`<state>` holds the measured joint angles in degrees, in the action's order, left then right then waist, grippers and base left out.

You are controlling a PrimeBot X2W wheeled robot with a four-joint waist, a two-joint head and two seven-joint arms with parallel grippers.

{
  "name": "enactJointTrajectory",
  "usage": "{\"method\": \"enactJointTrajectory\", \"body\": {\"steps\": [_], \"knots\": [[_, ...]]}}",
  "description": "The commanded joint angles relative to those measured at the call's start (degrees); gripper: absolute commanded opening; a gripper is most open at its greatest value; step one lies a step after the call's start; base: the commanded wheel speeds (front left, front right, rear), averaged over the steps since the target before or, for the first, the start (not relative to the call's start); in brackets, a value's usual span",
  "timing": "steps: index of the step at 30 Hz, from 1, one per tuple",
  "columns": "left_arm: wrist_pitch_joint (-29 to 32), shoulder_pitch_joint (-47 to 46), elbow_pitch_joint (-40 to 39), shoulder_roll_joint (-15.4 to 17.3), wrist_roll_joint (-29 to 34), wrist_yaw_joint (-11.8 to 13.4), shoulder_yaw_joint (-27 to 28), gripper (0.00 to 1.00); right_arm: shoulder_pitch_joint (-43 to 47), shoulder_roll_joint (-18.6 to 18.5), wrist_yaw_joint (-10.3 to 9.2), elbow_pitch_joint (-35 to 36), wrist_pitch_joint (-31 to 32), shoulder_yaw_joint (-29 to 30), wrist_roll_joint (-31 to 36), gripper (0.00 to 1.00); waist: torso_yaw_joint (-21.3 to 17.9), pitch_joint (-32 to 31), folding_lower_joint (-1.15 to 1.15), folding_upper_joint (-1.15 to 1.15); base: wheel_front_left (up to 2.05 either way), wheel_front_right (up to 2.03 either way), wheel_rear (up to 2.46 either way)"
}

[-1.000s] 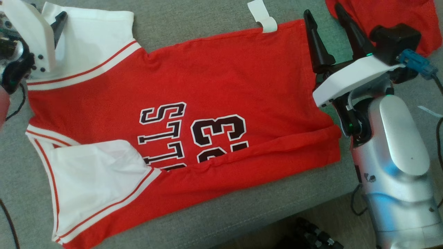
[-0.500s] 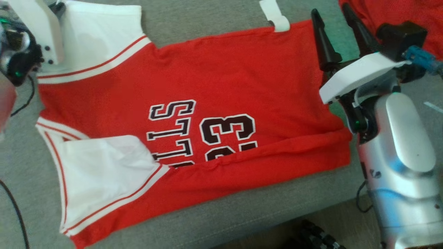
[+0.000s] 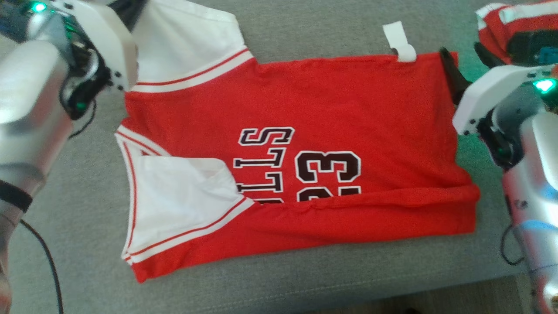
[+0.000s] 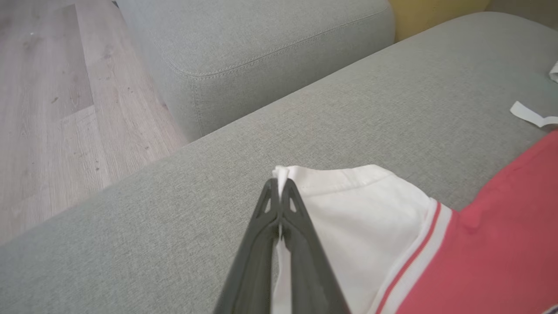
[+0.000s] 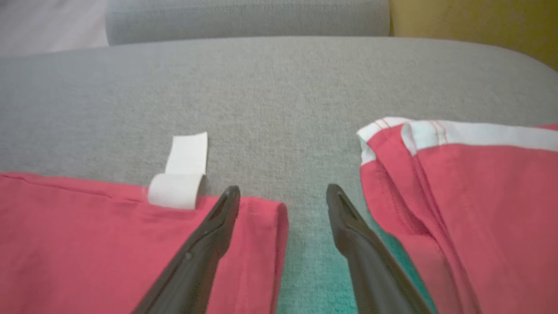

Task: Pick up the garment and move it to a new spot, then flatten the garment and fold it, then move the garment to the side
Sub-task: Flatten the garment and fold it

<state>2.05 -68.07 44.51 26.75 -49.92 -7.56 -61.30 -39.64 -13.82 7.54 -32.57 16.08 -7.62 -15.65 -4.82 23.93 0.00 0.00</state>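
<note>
Left gripper [image 4: 279,186] pinches sleeve [image 4: 348,205] of red-and-white fabric jersey [image 3: 327,100], upper left; right gripper [image 5: 282,192] gapes empty at opposite hem.

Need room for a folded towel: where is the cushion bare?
Bare cushion: beyond the jersey's far edge, between white sleeve and white tag, and a strip along its near edge. Crowded on the right: the open right gripper sits at the jersey's corner beside another red garment.
</note>
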Motion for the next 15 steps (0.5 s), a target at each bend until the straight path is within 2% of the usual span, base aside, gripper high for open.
{"method": "enactJointTrajectory", "body": {"steps": [1,7,14,15], "knots": [[-0.8,-1.2,-1.9,1.8,-0.5,0.1,1.0,0.0,-1.5,-1.6,-0.05,0.7,0.5,-1.3,-0.5,1.0,1.6,-1.1,0.0,0.0,0.0,0.0,0.0],[-2.1,-0.4,-5.4,2.3,-1.4,0.1,-1.8,0.0,-2.2,-5.0,-0.05,-2.8,2.3,-4.8,-3.8,1.0,2.9,-1.4,0.0,0.0,0.0,0.0,0.0],[-2.4,-0.4,-7.1,2.9,-2.3,0.1,-3.6,0.0,-3.4,-6.7,-0.05,-5.6,2.9,-8.7,-6.6,1.0,3.2,-1.1,0.0,0.0,0.0,0.0,0.0],[-2.4,-0.5,-7.1,3.0,-2.4,0.1,-3.8,0.0,-3.6,-6.7,-0.05,-6.1,3.2,-9.1,-7.3,0.83,3.2,-1.1,0.0,0.0,0.0,0.0,0.0]]}}
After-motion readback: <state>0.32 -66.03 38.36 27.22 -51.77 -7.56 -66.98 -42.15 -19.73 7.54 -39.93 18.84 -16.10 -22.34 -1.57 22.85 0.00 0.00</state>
